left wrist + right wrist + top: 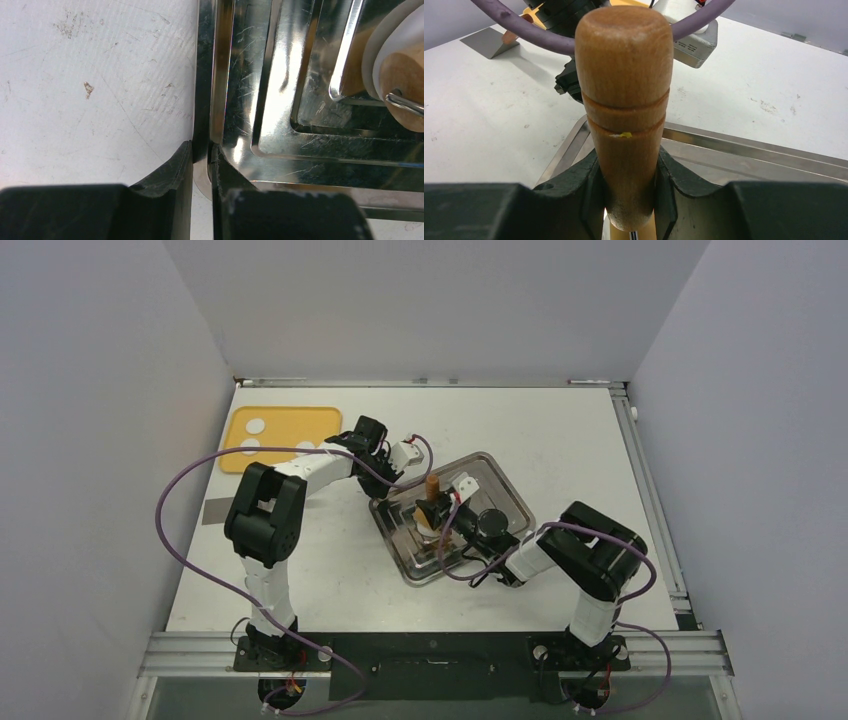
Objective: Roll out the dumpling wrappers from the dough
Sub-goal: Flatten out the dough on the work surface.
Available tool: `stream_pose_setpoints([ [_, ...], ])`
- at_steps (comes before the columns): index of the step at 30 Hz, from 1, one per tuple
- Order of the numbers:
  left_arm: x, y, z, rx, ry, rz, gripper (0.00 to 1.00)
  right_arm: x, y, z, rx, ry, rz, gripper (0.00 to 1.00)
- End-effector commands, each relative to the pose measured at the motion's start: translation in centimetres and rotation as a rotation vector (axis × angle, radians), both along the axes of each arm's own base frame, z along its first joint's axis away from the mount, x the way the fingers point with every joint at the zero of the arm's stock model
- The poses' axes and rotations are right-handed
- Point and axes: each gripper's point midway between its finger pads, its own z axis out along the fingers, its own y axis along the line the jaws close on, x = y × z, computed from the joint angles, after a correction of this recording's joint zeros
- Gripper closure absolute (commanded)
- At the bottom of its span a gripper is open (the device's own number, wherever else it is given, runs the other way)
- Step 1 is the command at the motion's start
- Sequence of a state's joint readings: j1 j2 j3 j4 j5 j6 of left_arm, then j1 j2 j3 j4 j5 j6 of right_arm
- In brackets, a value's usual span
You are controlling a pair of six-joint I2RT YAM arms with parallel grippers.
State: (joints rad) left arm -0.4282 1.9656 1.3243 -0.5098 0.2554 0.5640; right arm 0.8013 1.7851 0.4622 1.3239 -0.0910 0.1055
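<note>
Three small white dough lumps (254,426) lie on a yellow mat (285,420) at the far left. A shiny metal tray (500,478) sits mid-table. My left gripper (390,468) is shut on the tray's far-left corner, its fingertips (201,150) pinching the edge. My right gripper (442,528) is over the tray, shut on the wooden rolling pin's handle (626,100). The pin (432,502) stands on the tray floor, and its wooden end shows by a white dough round in the left wrist view (400,75). A flattened dough round shows at the pin; the spot under the pin is hidden.
A flat grey metal piece (217,510) lies on the table left of the left arm, and shows far left in the right wrist view (486,42). Purple cables loop around both arms. White walls enclose the table on three sides.
</note>
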Motion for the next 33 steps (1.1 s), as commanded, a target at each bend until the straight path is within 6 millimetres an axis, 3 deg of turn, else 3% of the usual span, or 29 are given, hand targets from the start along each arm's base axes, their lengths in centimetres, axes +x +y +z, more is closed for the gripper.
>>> stream_pose_setpoints([
  [1,-4.6,1.1,-4.9,0.058,0.201,-0.003,1.0,-1.0,-2.6,-7.3,-0.18,0.2,-0.041,0.92],
  [5,-4.6,1.1,-4.9,0.058,0.199,-0.004,1.0,0.7,-4.8,-6.9,-0.168,0.206,-0.117,0.92],
  [10,-4.6,1.1,-5.0,0.06,0.202,-0.004,1.0,-2.4,-2.2,-8.7,-0.193,0.238,-0.028,0.92],
  [14,-4.6,1.1,-5.0,0.061,0.201,-0.004,1.0,-3.3,-1.8,-8.9,-0.131,0.255,-0.029,0.92],
  [20,-4.6,1.1,-5.0,0.06,0.202,-0.004,1.0,-0.2,-4.6,-7.0,-0.136,0.217,-0.128,0.92],
  [23,-4.6,1.1,-5.0,0.059,0.203,-0.006,1.0,0.6,-5.1,-7.0,-0.172,0.211,-0.148,0.92],
  [29,-4.6,1.1,-5.0,0.06,0.202,-0.006,1.0,-3.4,-2.3,-9.6,-0.177,0.256,-0.05,0.92],
  [33,-4.6,1.1,-5.0,0.062,0.205,-0.006,1.0,-3.4,-2.8,-9.4,-0.169,0.252,-0.077,0.92],
])
